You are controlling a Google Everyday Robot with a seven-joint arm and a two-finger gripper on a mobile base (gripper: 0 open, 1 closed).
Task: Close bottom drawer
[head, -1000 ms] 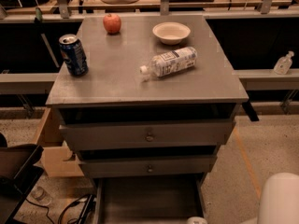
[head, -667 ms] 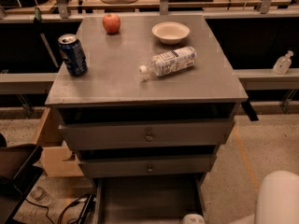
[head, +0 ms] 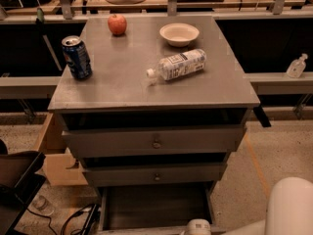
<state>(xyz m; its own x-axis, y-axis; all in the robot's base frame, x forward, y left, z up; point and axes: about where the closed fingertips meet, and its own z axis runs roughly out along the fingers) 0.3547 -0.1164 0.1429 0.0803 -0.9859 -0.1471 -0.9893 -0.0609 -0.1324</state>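
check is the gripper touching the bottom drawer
Cannot tell: the camera view shows the gripper at the front of the open bottom drawer, with any contact cut off by the picture's edge.

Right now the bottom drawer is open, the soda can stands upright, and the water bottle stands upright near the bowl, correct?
No: the camera view shows the water bottle lying on its side near the bowl. The bottom drawer is open and the soda can stands upright. The gripper is at the frame's lower edge, by the drawer's front.
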